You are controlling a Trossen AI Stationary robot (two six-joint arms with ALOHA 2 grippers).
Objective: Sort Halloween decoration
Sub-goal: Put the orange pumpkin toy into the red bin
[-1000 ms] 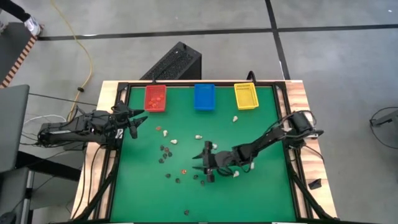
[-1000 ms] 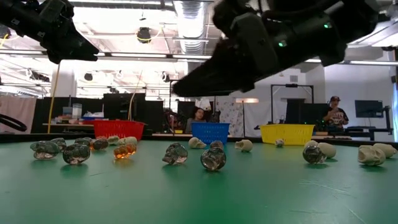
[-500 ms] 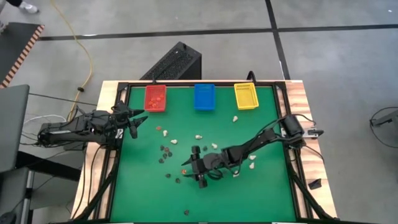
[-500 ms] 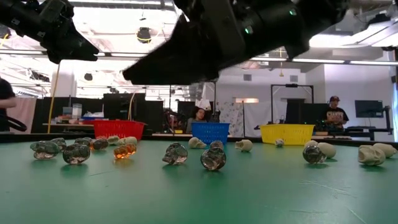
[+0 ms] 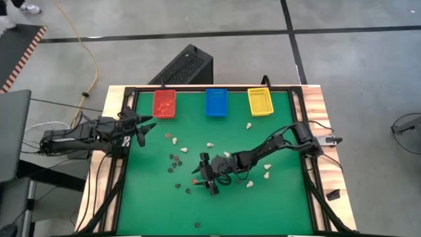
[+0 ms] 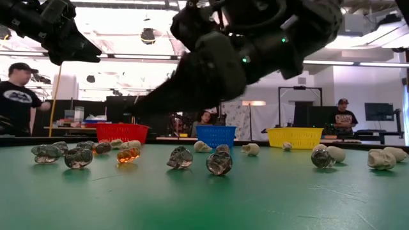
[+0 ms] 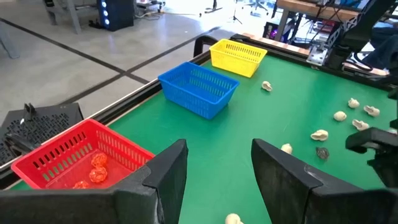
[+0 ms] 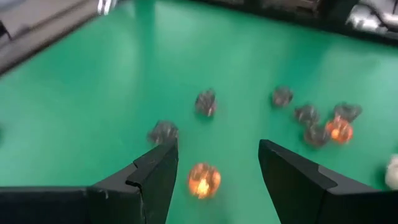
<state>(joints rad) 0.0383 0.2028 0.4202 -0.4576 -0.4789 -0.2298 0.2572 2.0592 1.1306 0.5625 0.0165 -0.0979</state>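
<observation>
The Halloween decoration lies scattered on the green table: dark trinkets [image 5: 174,162], cream ones [image 5: 210,145] and a few orange ones [image 8: 203,179]. My right gripper [image 5: 205,175] hangs low over the middle of the table, pointing toward its left edge. It is open, and in the right wrist view [image 8: 216,152] an orange trinket lies on the mat between and just ahead of the two fingers, untouched. My left gripper [image 7: 217,155] waits open above the table's far left part [image 5: 143,128], near the red bin.
Red [image 5: 164,103], blue [image 5: 216,102] and yellow [image 5: 260,101] bins stand in a row along the far edge. Orange trinkets [image 7: 96,168] lie in the red one. More cream trinkets [image 5: 266,175] lie right of the right arm. The nearest part of the mat [image 5: 250,210] is almost bare.
My right gripper has moved toward the table's left edge and sunk a little, coming over an orange trinket among the dark ones. The trinkets have stayed where they were.
</observation>
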